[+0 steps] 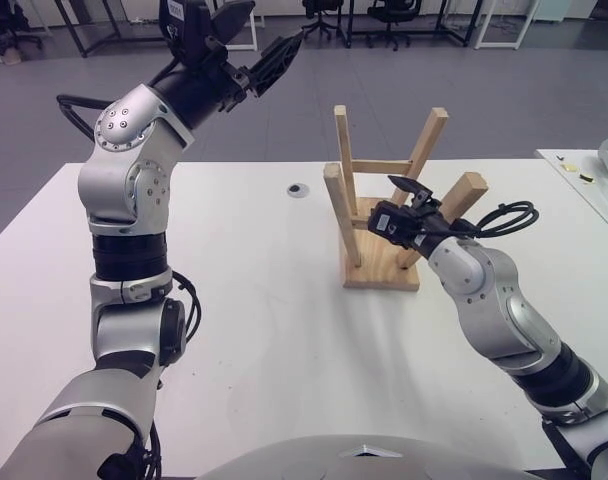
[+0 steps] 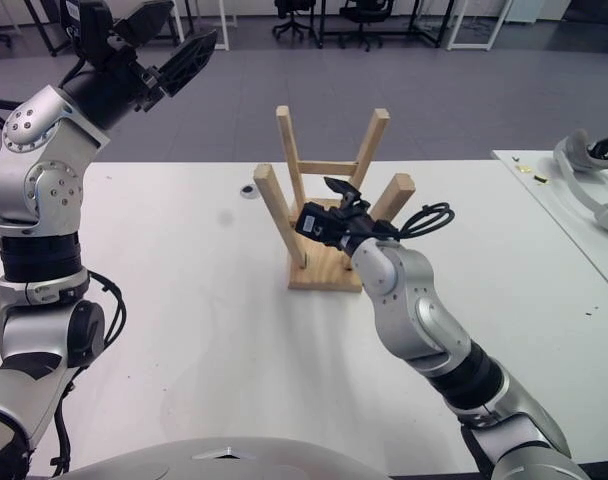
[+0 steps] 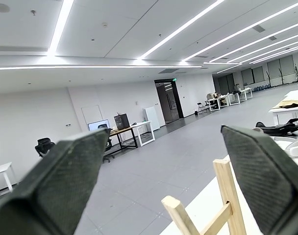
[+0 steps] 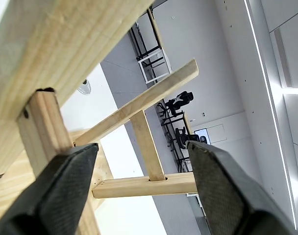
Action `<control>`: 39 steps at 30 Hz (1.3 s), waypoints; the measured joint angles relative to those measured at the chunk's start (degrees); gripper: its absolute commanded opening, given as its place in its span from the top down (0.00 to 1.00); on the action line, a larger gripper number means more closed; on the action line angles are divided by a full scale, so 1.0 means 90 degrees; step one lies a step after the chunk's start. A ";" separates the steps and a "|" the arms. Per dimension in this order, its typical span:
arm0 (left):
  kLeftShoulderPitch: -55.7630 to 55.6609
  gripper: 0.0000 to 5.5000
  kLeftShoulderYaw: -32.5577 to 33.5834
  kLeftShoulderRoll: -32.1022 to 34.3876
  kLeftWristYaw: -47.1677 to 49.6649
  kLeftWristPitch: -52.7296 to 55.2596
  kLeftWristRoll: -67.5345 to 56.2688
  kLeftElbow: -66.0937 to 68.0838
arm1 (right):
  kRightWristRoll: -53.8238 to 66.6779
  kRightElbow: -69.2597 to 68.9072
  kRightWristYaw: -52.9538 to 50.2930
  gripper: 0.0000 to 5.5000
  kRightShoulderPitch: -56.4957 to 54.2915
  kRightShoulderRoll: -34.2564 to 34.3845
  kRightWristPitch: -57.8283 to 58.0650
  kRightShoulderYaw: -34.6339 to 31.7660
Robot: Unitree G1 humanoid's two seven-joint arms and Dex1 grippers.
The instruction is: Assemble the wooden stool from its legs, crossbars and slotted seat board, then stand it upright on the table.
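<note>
Up at the far left, the left gripper (image 1: 256, 40) hangs high above the white table (image 1: 234, 300), its two black wedge-shaped fingers spread wide with nothing between them. Its pads (image 3: 61, 186) have a fine woven-looking grain. Below this gripper and off to its right, a small dark round grommet (image 1: 298, 190) sits flush in the smooth tabletop. Further right again, and well apart from the left gripper, is the stool (image 1: 384, 200). It is pale, unfinished wood and lies upside down, with the flat rectangular seat board (image 1: 382, 272) on the table and four square-section legs (image 1: 341, 215) splaying upward. Thin crossbars (image 1: 382, 167) join the legs partway up, their ends set into the legs. The right gripper (image 1: 412, 198) reaches in among the legs from the near right side, above the seat board and just beside the near right leg. Its fingers (image 4: 61, 191) are held well apart and grip no part of the stool. From the right wrist a short square bar end shows right against one finger, though whether they touch cannot be told. A crossbar lies farther off across the gap between the fingers, and the long grain of a leg runs close by. Beyond the right gripper, well to its right, a light grey headset (image 2: 594, 170) rests on a second white side table (image 2: 564, 230).
</note>
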 measured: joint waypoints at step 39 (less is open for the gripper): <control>0.1470 0.23 -0.0054 -0.3305 0.4200 0.1177 -0.2217 0.0760 | 0.4976 0.0975 -0.2674 0.39 -0.1186 0.4007 0.0239 -0.5262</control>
